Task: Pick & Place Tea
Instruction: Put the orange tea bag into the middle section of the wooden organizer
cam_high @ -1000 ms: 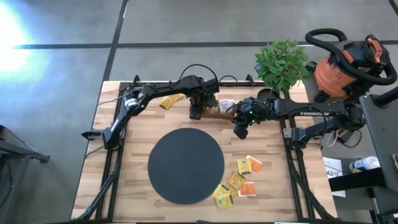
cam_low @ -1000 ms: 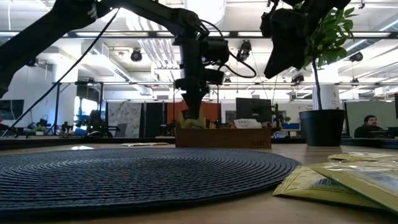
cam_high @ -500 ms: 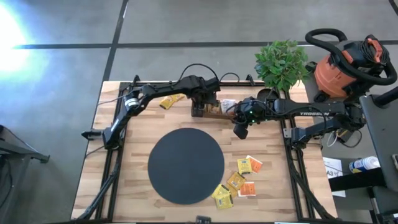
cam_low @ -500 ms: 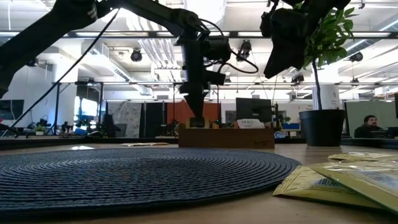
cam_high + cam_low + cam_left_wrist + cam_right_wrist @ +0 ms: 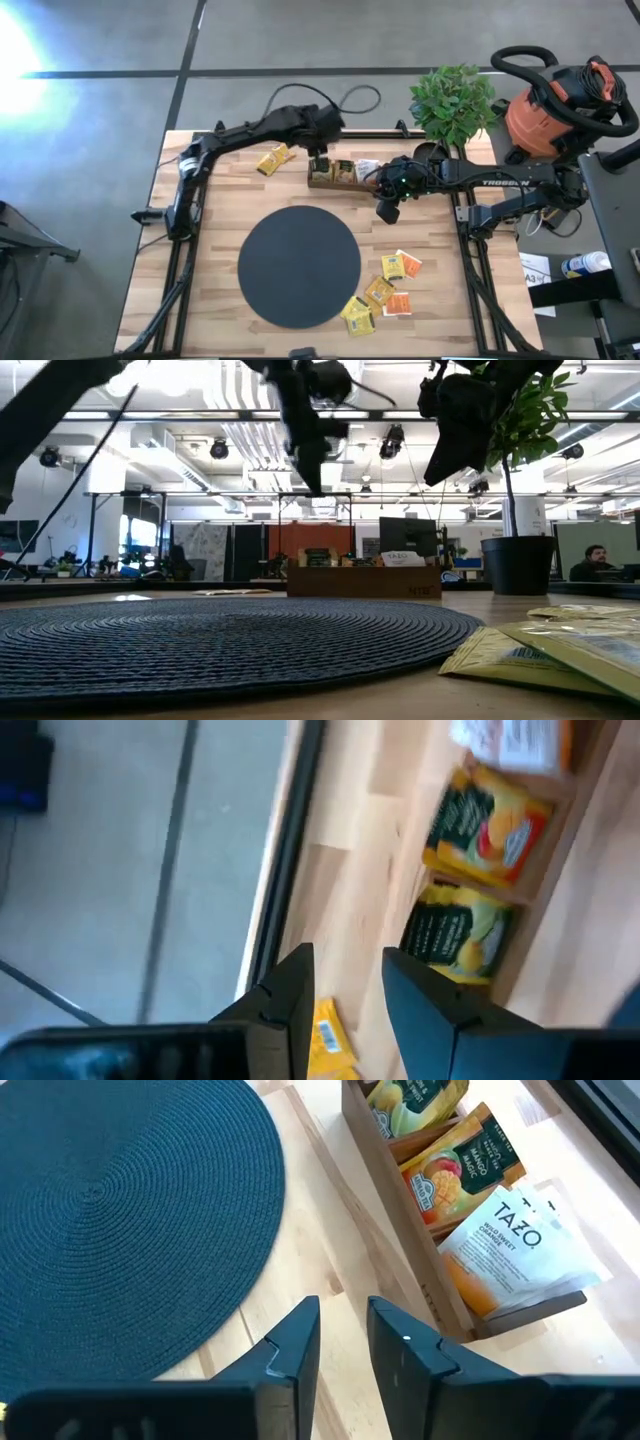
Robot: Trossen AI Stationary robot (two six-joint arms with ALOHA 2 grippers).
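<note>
The tea is many small sachets. Some stand in the brown wooden tray (image 5: 322, 184) at the table's far side, among them yellow-and-green ones (image 5: 487, 818) and a white one (image 5: 520, 1240). Two yellow sachets lie overlapping on the table left of the tray. Several more (image 5: 385, 292) lie right of the black round mat (image 5: 298, 265). My left gripper (image 5: 320, 152) hangs open above the tray's left end with nothing between its fingers (image 5: 295, 995). My right gripper (image 5: 386, 213) hovers open by a narrow gap just near and right of the tray, empty.
A potted plant (image 5: 452, 100) stands at the table's far right corner. An orange shop vacuum (image 5: 560, 105) sits beyond the right edge. Bare wood lies left of the mat and along the near edge.
My left gripper has risen out of the tray's left end, drifting toward the table's far edge and rolling at the wrist. It came away empty, and the sachets stay standing in the tray.
</note>
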